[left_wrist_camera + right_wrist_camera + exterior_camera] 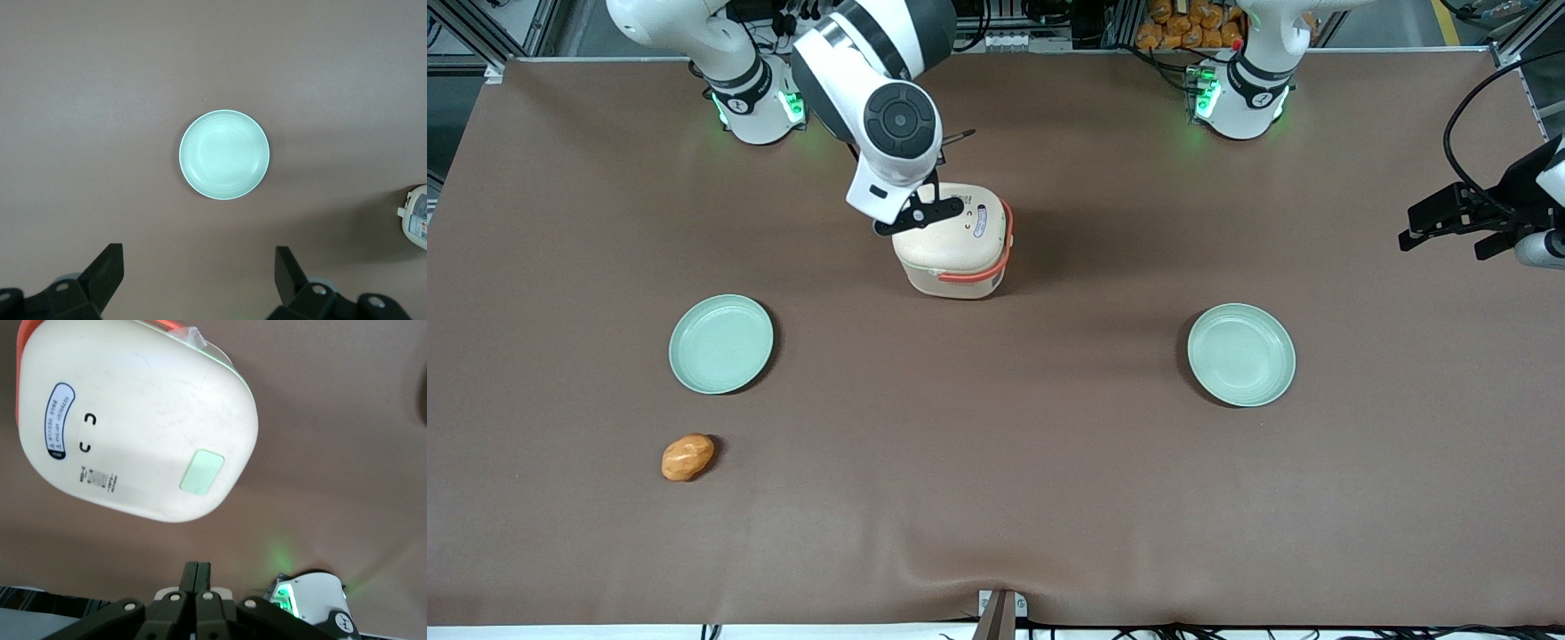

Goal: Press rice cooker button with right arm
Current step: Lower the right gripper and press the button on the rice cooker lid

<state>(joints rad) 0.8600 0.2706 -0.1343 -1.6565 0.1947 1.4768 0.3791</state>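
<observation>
Nearest the front camera: one orange lump (pixel 687 457) on the table (pixel 996 498).
Plates: two pale green, plate (pixel 721 344) and second plate (pixel 1241 355).
Rice cooker (pixel 954 240): mid-table, lid closed; label print unreadable.
Gripper (pixel 197 577): above cooker lid, fingers (pixel 189 576) pressed together, holding nothing.

Brown-covered table (pixel 1049 498) — aluminium framing (pixel 480 36) around.

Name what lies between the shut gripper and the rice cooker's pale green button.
Nothing: in the right wrist view, only bare brown table and cream lid separate the gripper from the button on the rice cooker.
</observation>
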